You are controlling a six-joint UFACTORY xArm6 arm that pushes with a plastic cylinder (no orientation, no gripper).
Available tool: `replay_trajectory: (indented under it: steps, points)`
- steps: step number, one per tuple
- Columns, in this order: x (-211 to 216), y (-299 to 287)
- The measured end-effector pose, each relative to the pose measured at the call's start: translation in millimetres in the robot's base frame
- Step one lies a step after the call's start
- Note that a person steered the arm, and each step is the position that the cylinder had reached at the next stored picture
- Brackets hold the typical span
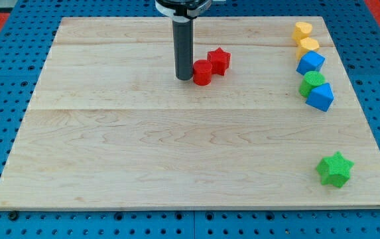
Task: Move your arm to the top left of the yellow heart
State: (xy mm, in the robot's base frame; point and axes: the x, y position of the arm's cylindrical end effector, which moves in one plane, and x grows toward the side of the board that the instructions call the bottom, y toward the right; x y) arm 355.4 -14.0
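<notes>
Jaws can't tell, rod top cut off, my tip [184, 78] by red cylinder [202, 72], yellow blocks [302, 30] [308, 46] far rt, shapes unclear

Two red blocks [202, 72] [219, 61], two yellow [302, 30] [308, 46], two blue [310, 63] [320, 97] and two green [312, 82] [335, 168] lay on the table [143, 153].

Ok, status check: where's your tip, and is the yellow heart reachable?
My tip beside red cylinder, view's top centre. Yellow heart far right, not reached. Red star on the direct line.
</notes>
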Motion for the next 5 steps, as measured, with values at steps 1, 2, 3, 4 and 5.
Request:
replay_trajectory:
  steps: [1,2,3,4,5]
  points:
    - [-63.5,-3.6]
    - [-122.8,-0.3]
    - [-160.2,35.8]
    - [-161.8,143.6]
    - [-163.2,192.2]
